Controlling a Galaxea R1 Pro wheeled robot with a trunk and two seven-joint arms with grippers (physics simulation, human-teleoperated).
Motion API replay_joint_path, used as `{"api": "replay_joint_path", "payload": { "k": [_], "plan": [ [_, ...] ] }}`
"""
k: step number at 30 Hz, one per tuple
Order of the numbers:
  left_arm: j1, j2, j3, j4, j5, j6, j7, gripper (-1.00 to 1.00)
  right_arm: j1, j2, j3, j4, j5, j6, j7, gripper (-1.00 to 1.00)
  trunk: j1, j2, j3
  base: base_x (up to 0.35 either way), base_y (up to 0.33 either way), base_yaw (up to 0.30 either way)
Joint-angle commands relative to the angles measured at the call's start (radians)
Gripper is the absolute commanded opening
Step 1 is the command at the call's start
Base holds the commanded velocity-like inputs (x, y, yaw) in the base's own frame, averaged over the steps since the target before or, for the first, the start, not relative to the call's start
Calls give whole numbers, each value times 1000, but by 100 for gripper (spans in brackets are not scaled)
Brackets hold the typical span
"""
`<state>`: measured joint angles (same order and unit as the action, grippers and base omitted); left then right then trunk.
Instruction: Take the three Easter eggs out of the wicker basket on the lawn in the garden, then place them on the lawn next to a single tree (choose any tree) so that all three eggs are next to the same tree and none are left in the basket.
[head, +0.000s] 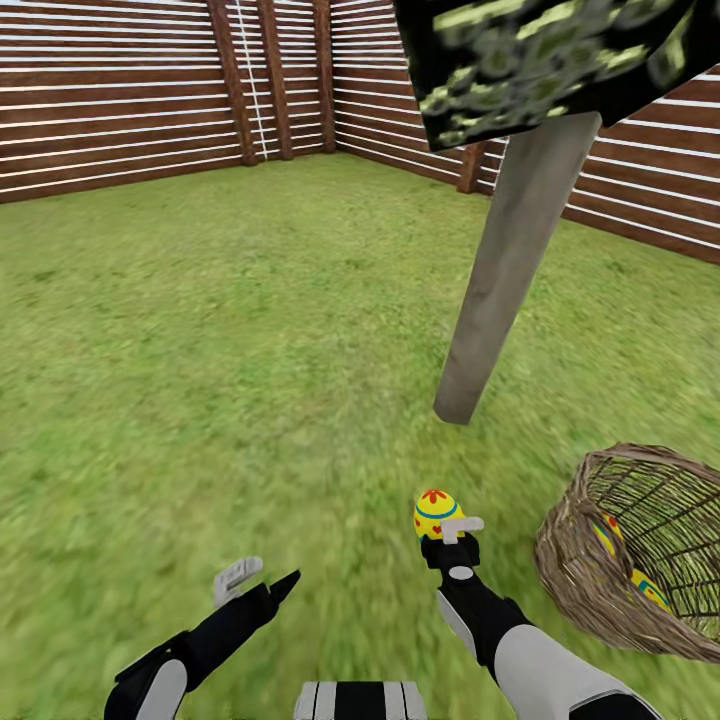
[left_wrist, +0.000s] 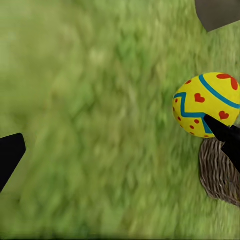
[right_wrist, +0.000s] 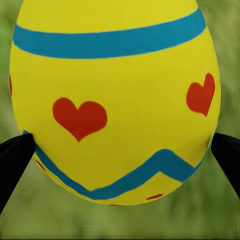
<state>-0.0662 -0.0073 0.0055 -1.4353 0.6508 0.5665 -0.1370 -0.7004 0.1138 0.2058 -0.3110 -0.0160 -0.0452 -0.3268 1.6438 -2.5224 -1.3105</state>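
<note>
The right gripper is clamped on an Easter egg, and what a clean hold it is: in the right wrist view the two dark fingertips press against the lower flanks of the egg, one on each side, with the yellow shell, a blue band, a blue zigzag and red hearts right up against the camera. From the head view the egg sits upright above the gripper, held out over the lawn, between the robot and the foot of the tree, whose pale grey-tan trunk leans up to a dark, yellow-flecked leaf block at the top. Off to the robot's right lies the wicker basket, tipped so its open mouth faces the camera, and inside it two more eggs peek through the weave, one higher, one lower. The left gripper hangs low over the grass with its fingers spread apart and nothing between them. In the left wrist view the held egg shows just beside the basket's woven wall, with the trunk's base at the corner. Behind it all runs the brown slatted fence around the garden.
</note>
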Motion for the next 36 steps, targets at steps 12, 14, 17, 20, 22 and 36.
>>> {"api": "replay_joint_path", "payload": {
  "k": [12, 14, 17, 20, 22, 36],
  "plan": [
    [0, 1, 2, 1, 5, 4, -5, 100, -1, 0, 6, 1, -2, -2, -6, -100, 0, 0, -1, 40, 0, 0],
    [0, 1, 2, 1, 6, 4, -6, 100, -1, 0, 7, 1, -2, -2, -33, -100, 0, 0, -1, 282, 0, 0],
    [0, 1, 2, 2, 6, 4, -7, 100, -1, 1, 7, 1, -2, -2, -61, -100, 0, 0, -1, 140, 0, 0],
    [0, 1, 2, 2, 6, 4, -6, 100, -1, 1, 7, 1, -2, -2, -66, -100, 0, 0, -1, 93, 0, 0],
    [0, 1, 2, 3, 6, 4, -6, 100, -1, 1, 7, 1, -2, -2, -67, -100, 0, 0, -1, 258, 0, 0],
    [0, 1, 2, 3, 5, 4, -6, 100, -1, 0, 7, 1, -2, -2, -67, -100, 0, 0, -1, 163, 0, 0]
  ]
}}
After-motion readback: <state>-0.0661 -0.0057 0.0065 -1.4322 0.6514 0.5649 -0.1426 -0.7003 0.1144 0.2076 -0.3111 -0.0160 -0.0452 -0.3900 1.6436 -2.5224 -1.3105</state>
